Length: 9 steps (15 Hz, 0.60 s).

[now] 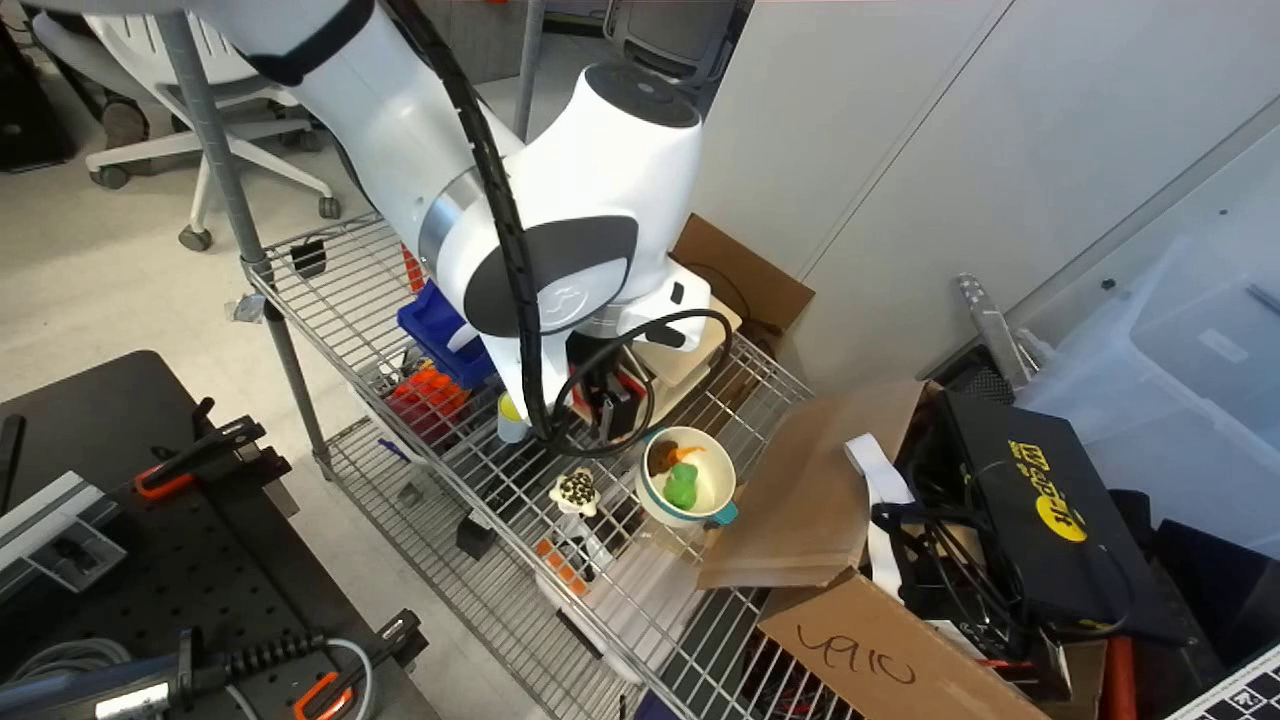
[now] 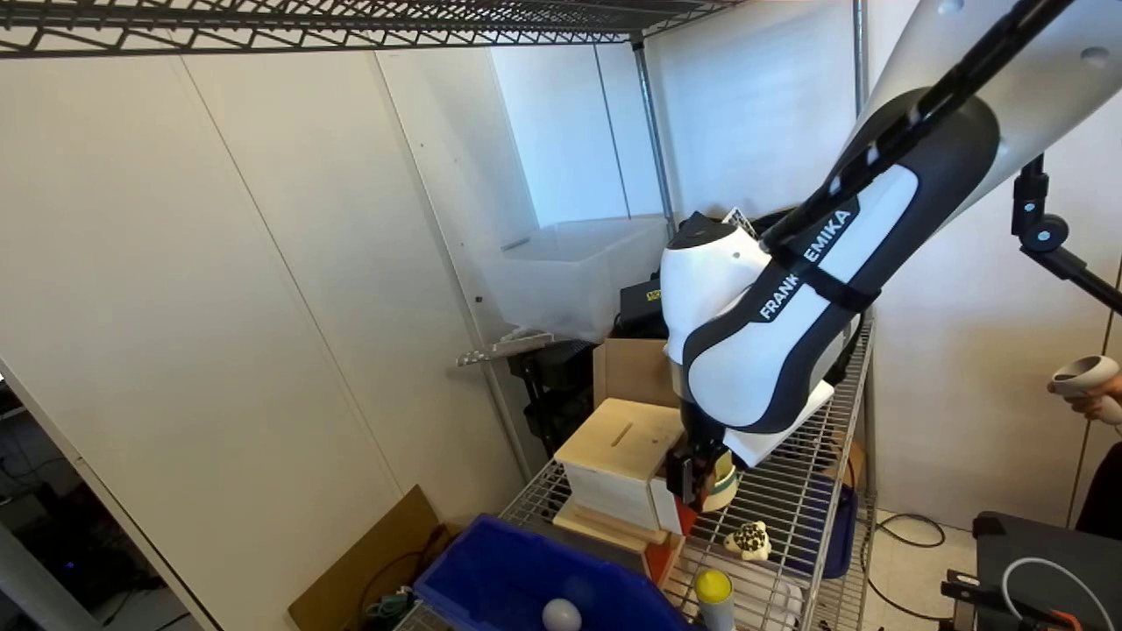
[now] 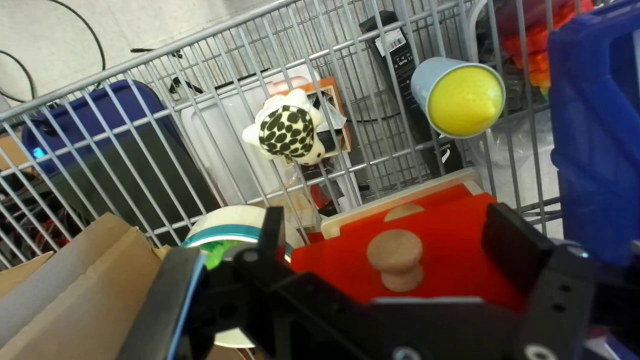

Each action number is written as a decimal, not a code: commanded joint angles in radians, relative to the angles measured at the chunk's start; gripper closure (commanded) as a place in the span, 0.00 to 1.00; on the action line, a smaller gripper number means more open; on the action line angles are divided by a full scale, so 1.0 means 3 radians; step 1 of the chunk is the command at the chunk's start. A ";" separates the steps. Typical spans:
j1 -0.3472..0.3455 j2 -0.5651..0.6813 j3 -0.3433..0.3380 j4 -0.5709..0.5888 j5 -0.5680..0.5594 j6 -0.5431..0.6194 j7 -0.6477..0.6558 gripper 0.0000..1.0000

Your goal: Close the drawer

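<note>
The small light-wood cabinet [image 2: 605, 486] stands on the wire shelf, with a slotted top. Its upper drawer stands out from the body in an exterior view; its red-orange front [image 2: 686, 519] is partly behind the gripper. In the wrist view the drawer's red front [image 3: 450, 250] fills the space between my fingers, with a round wooden knob [image 3: 395, 255] in the middle. A lower red front [image 3: 425, 202] shows beneath it, its knob half covered. My gripper [image 3: 392, 232] is open, one finger on each side of the knob and apart from it. It also shows in both exterior views [image 1: 612, 405] [image 2: 691, 478].
A green-and-white bowl [image 1: 712, 470] stands beside the cabinet. A spotted turtle toy [image 3: 287, 127] and a yellow-topped cup [image 3: 457, 97] lie in front. A blue bin [image 2: 535, 570] and a cardboard box [image 1: 800, 480] flank the area. A wall [image 2: 263, 263] rises behind.
</note>
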<state>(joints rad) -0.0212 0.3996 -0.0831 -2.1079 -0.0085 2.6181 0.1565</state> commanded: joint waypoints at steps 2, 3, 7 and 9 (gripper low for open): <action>-0.0042 0.0061 0.0013 0.0136 0.0045 -0.0076 -0.0055 0.00; -0.0042 0.0059 0.0009 0.0140 0.0042 -0.0076 -0.0052 0.00; -0.0043 0.0060 0.0000 0.0166 0.0038 -0.0081 -0.0043 0.00; -0.0035 0.0071 -0.0017 0.0181 0.0018 -0.0087 -0.0024 0.00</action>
<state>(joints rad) -0.0258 0.4048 -0.0863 -2.0881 -0.0085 2.6180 0.1565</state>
